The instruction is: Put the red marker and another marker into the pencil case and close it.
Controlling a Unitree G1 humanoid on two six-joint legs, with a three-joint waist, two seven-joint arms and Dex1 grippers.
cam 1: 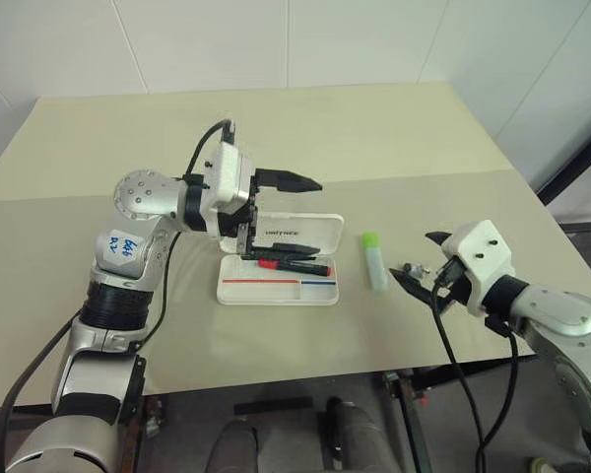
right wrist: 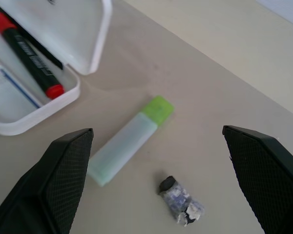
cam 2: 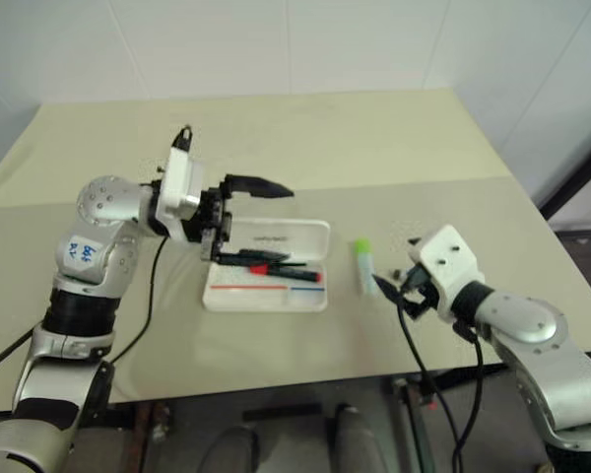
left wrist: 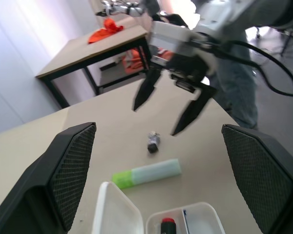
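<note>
1 marker, the green-capped marker (cam 1: 374, 261), lies outside the pencil case (cam 1: 281, 287); both grippers' jaws gape empty, so the right gripper (cam 1: 421, 264) could knock it rolling off the surface (cam 1: 394, 138).

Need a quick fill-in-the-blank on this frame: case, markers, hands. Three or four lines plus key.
1. The pencil case lies with its lid ____.
2. The red marker lies ____ the pencil case.
3. The marker with the green cap lies on the table between the pencil case and the ____ hand.
4. The left hand is open and holds ____.

Missing words: open; inside; right; nothing
</note>
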